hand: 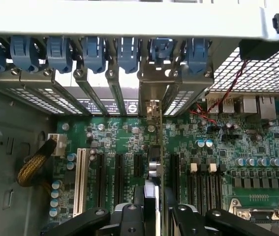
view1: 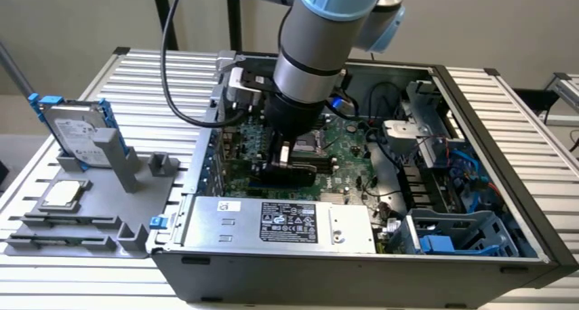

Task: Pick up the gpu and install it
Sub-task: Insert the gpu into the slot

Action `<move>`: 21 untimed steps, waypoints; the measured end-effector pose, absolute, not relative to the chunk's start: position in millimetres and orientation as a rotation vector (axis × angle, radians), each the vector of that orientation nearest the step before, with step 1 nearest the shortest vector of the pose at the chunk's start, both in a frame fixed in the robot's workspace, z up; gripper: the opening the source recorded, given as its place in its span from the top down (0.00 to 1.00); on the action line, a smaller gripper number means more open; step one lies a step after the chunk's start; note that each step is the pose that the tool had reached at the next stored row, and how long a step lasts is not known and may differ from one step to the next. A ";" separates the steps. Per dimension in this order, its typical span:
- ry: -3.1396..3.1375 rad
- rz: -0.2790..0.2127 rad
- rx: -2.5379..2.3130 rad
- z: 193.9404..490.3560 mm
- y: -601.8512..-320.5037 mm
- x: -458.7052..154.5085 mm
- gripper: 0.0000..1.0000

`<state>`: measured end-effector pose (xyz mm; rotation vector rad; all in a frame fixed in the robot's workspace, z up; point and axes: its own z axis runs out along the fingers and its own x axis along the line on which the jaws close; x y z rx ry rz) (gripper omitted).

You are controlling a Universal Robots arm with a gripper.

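Gripper [hand: 155,219] clamped on gpu [hand: 153,157], edge-on over motherboard [hand: 257,147] slot, seating unclear; risk: tilt/offset vs motherboard, so bracket snags or connector jams under push.

Robotics lab: open PC case [view1: 362,269], slatted aluminium bench [view1: 163,72], parts fixture [view1: 91,218].

The gpu [view1: 291,173] stands on edge, upright over the motherboard [view1: 353,142], pinched from above between the jaws. Its black cooler face reads dark against the green of the motherboard. In the wrist view it's a thin edge-on sliver, running parallel to the motherboard's black expansion slots and sitting among them. Its silver end bracket [hand: 153,96] is up at the motherboard's rear edge. Whether the card is seated in a slot, can't tell.
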<state>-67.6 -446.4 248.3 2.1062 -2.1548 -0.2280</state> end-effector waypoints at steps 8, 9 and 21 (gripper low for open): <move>-2.152 -0.233 2.104 244.6 -446.9 -66.1 0.73; -2.152 -0.234 2.104 244.6 -446.9 -66.1 0.73; -2.152 -0.234 2.104 252.0 -446.9 -66.1 0.65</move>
